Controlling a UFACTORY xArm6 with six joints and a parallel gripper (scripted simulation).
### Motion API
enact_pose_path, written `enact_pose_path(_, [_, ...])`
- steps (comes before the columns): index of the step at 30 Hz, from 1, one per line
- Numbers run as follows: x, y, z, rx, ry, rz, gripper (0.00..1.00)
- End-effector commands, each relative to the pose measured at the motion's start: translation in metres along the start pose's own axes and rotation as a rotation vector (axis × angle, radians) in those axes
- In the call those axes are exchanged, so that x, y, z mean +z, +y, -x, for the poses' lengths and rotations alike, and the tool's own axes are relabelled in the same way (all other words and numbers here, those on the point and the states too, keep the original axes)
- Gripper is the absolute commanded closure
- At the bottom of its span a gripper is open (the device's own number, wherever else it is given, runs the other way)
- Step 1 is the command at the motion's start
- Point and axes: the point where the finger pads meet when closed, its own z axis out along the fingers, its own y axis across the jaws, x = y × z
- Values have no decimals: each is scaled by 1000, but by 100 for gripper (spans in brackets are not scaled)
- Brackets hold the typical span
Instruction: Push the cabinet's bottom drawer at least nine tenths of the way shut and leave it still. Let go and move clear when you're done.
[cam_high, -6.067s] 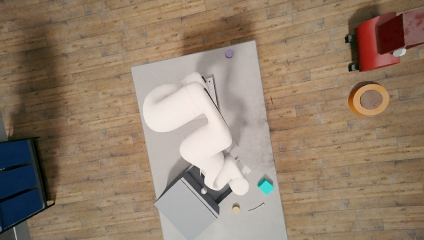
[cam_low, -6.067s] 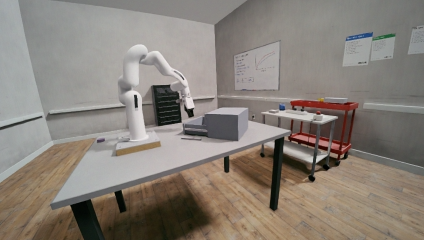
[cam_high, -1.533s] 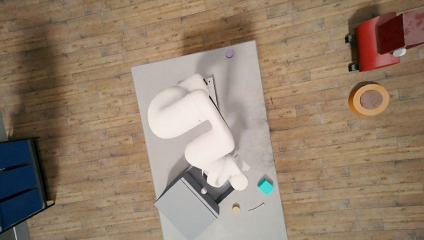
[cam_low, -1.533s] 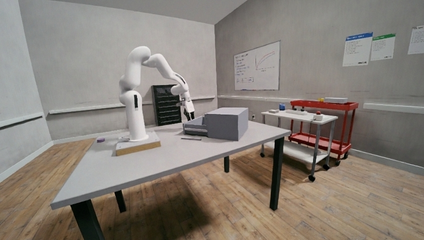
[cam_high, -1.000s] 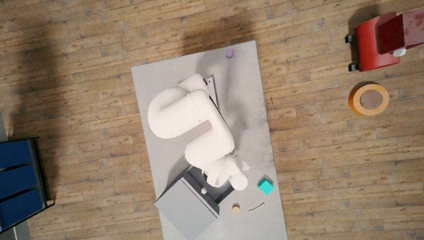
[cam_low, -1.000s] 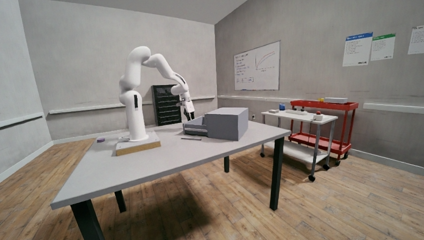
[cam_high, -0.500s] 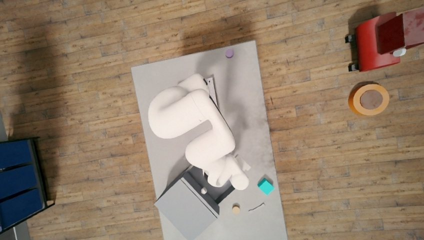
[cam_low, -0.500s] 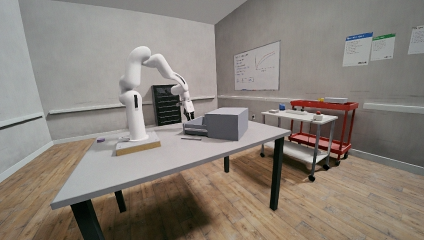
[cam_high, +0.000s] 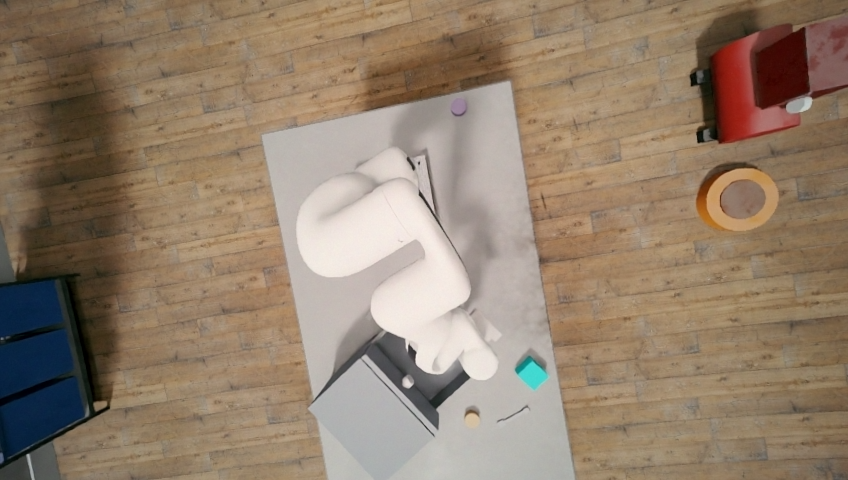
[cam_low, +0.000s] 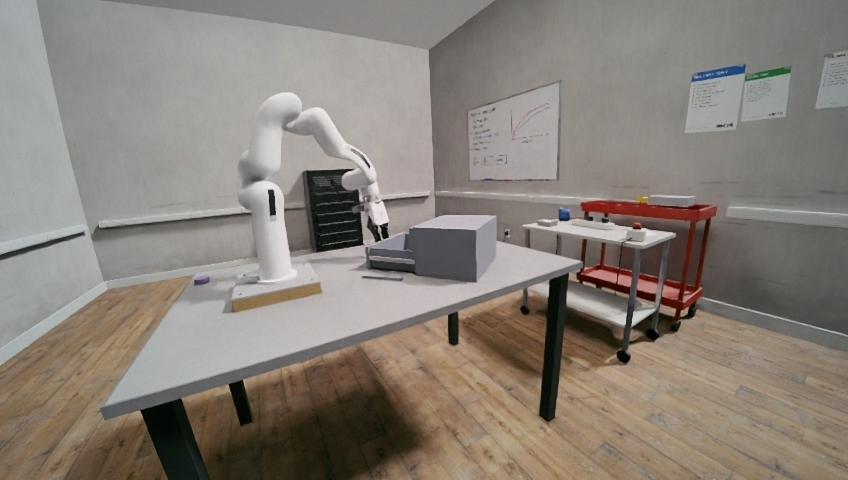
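1. The grey cabinet (cam_low: 455,246) stood near the far end of the table (cam_low: 333,333), and its bottom drawer (cam_low: 389,256) was pulled out toward the arm, clearly not yet shut.
2. The gripper (cam_low: 378,230) hung just above the far rim of the drawer, with its fingers partly apart and nothing between them.
3. The fingers seemed to be over the open tray and not in front of the drawer face. In that case a push could go into the tray or slip over the rim.
4. The cabinet was not visibly fixed, so a hard or oblique push could slide or turn the whole body instead of closing the drawer.
5. A small round knob sat on the closed drawer above. It could not roll or block the closing.
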Motion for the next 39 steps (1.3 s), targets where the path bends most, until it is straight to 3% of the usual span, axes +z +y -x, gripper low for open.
enact_pose_path(1, [-1, 1, 0, 1, -1, 4, 40])
enact_pose_path(39, [38, 0, -8, 1, -1, 4, 40])
